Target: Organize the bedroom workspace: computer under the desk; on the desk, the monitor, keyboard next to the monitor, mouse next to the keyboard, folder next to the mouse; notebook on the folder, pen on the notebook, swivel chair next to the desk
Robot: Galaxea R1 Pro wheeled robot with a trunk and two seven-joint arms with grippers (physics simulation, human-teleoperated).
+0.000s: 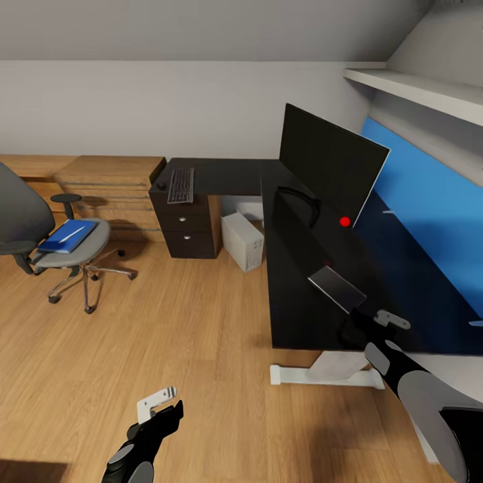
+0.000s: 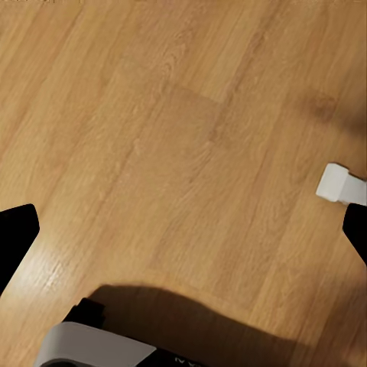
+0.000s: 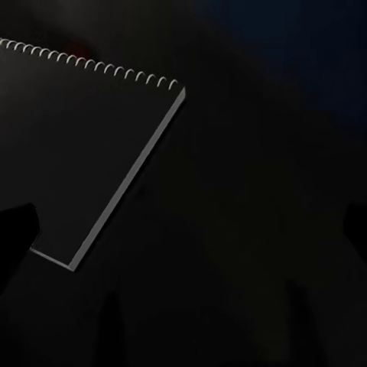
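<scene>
Left hand (image 1: 158, 400) low, fingers apart; right hand (image 1: 371, 320) extended forward (spread wide).

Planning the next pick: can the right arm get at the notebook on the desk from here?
Probably yes: the right gripper hovers just beside the notebook on the desk, with nothing between them.
</scene>
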